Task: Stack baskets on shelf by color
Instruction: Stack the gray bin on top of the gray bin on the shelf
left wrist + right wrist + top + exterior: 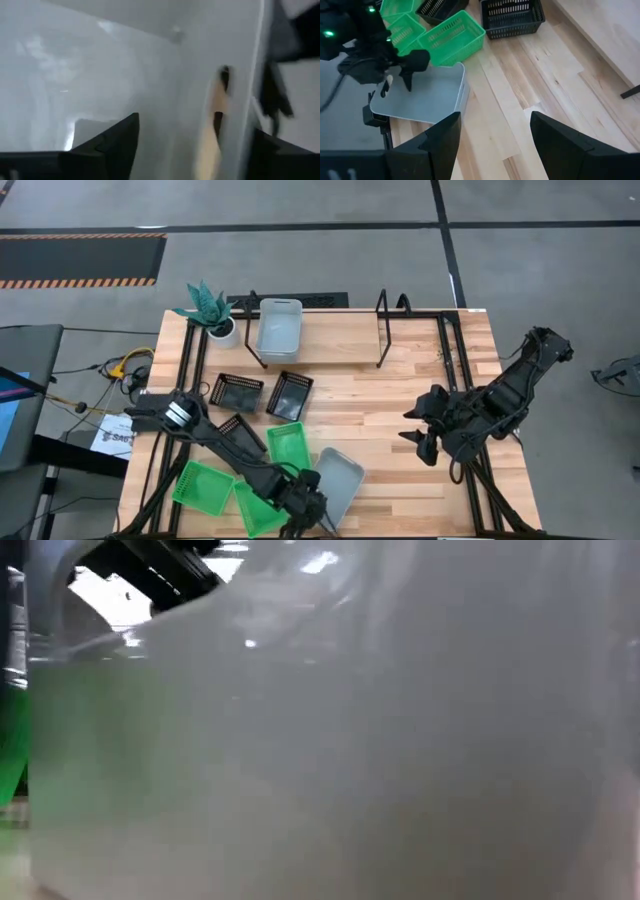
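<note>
A pale grey basket (342,478) lies aslant at the table's near edge; its wall (330,740) fills the low view. My left gripper (312,505) is at that basket's near-left end, open, with the end wall (235,90) between its fingers. Another grey basket (279,325) sits on the shelf (335,340) at the far edge. Three green baskets (290,445) (205,486) (255,512) and three black ones (237,392) (290,395) (238,432) rest flat on the table. My right gripper (418,430) hovers open on the right side, touching nothing. My left gripper (195,125) stands astride the grey basket's end wall near a handle slot (224,80), one finger (117,142) on the inner side and one (275,155) on the outer side. Whether either finger touches the wall I cannot tell. The basket rests on the table.
A potted plant (215,315) stands at the far left corner beside the shelf's upright wire loops (255,330) (382,330). Bare wood (400,380) lies in the table's middle and right. The left arm (225,445) crosses over a black basket.
</note>
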Controlling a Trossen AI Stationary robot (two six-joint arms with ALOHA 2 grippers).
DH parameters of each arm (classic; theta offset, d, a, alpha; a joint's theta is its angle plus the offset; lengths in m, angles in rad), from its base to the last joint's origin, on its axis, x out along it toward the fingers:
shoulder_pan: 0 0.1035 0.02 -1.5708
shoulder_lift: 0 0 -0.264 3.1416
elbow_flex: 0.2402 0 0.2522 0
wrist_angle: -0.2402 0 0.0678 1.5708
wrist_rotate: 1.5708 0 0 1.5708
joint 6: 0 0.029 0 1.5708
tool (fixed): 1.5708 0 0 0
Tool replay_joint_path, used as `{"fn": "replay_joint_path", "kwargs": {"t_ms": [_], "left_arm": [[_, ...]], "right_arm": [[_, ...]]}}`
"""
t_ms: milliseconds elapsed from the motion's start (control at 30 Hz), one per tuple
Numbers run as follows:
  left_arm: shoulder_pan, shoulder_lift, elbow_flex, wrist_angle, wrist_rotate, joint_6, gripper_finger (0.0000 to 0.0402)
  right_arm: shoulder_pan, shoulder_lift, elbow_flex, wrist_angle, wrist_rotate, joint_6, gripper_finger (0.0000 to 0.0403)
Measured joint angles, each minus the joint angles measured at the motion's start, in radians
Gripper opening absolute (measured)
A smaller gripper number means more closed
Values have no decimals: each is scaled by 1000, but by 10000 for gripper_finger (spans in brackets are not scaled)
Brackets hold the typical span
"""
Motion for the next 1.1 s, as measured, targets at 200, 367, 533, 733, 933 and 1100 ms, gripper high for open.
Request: {"fn": "replay_joint_path", "kwargs": {"t_ms": [200,367,533,733,933,1100], "left_arm": [[24,3,0,-17,-4,-57,102],[40,11,3,-30,35,-77,12],[73,6,119,-167,40,-62,2],[102,5,406,-477,8,66,0],[157,-44,645,-931,-246,123,0],[241,-222,653,-975,-427,155,0]], "right_arm": [[0,0,0,27,0,0,264],[8,0,0,32,-1,8,264],[20,0,0,29,12,45,264],[33,0,0,5,49,113,264],[80,0,0,-21,78,151,264],[114,0,0,-50,148,169,264]]}}
